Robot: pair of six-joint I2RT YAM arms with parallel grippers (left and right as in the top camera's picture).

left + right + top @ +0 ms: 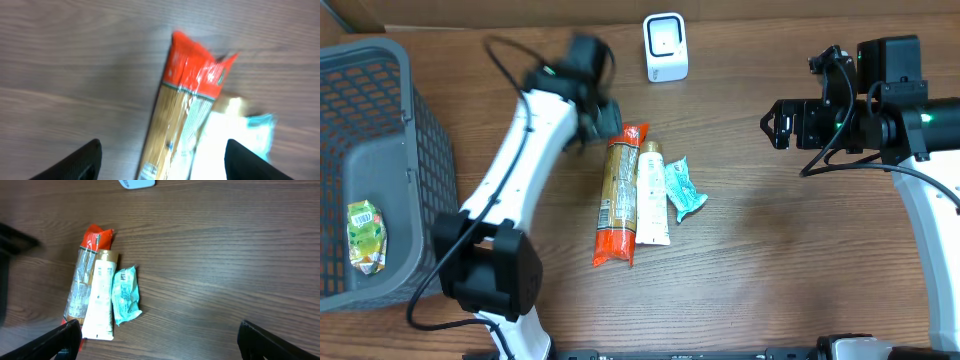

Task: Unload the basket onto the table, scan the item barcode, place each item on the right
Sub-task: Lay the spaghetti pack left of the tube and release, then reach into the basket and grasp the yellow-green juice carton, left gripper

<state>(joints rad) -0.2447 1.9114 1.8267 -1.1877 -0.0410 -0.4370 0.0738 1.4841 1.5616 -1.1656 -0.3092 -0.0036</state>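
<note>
I am hovering my left gripper (162, 162), fingers apart, over the pasta pack (618, 195) lying mid-frame against a tube (652, 195); my right gripper (160, 340) is gaping wide, empty.

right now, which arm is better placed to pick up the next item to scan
Left: the left gripper hangs open over the pasta pack; the right gripper is far off to the side.

Middle of the table (750, 260), three items side by side: pasta packet (619, 195) leftmost, tube (652, 196) pressed against its right side, pouch (683, 188) just right of the tube. Behind them, near the far edge, scanner (666, 47) standing alone. Far left, basket (360, 62), one sachet (366, 235) lying inside.
</note>
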